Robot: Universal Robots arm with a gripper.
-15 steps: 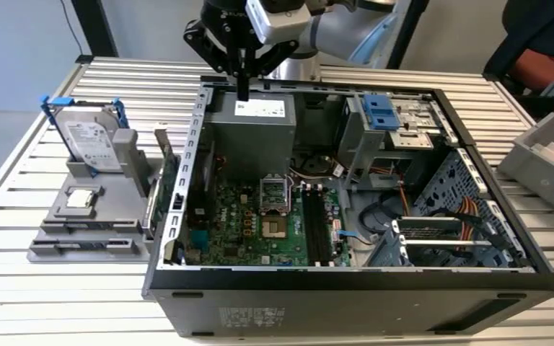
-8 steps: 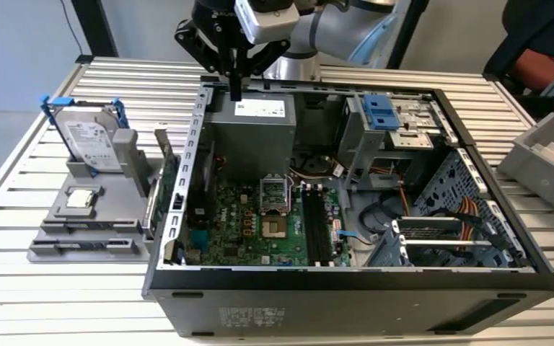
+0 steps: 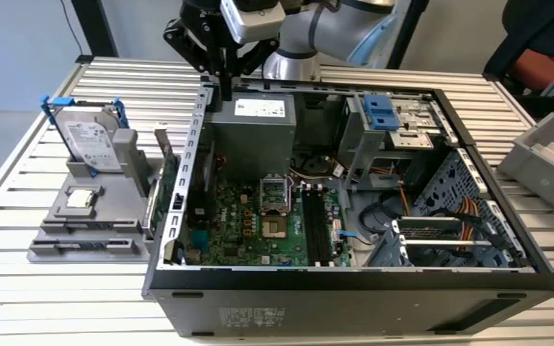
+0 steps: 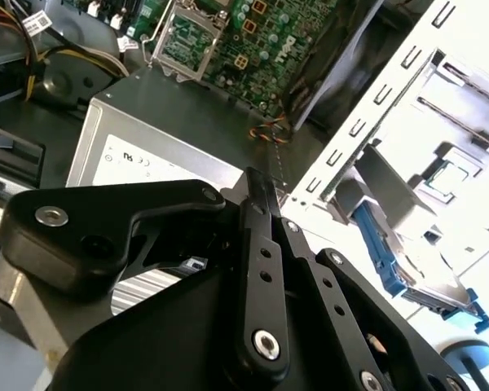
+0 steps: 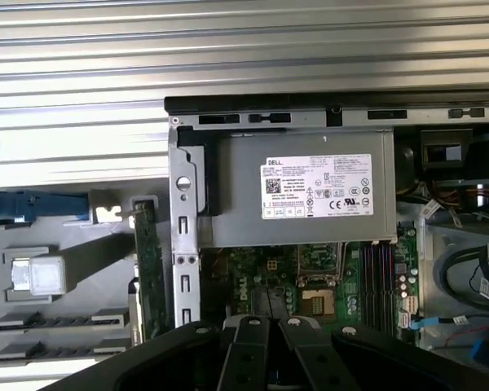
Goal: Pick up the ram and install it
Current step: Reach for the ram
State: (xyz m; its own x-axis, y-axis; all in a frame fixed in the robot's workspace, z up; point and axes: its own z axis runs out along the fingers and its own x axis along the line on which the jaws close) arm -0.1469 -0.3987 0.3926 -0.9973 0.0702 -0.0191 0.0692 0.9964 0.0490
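1. The end effector (image 3: pixel 224 86) hangs above the rear edge of the open case (image 3: pixel 198 144), directly over the power supply (image 3: pixel 253 140). Its fingers are drawn almost together, and nothing is held between them.
2. The ram (image 5: pixel 61 319) appears to be the dark, narrow stick in a front step of the grey holder (image 3: pixel 75 256). It is too small to be sure. The holder sits on the surface (image 3: pixel 55 303) outside the case, beyond the case wall and well apart from the end effector.
3. Risk: fingers this close together cannot straddle the stick. Coming down like this would press on its top edge or shove it along the holder.
4. Risk: the case wall stands just beside the fingertips. A low sideways move toward the holder could strike it.
5. Risk: an upright green card (image 3: pixel 168 194) and a drive (image 3: pixel 92 144) stand in the same holder, nearer the end effector than the ram. Either one could be clipped, or grasped by mistake.
6. Risk: the stick is thin, so an off-centre grip would likely let it tilt. A tilted stick would not line up with the black slots (image 3: pixel 317 223), which lie deep in the case below the end effector. Forcing it in could bend the board.
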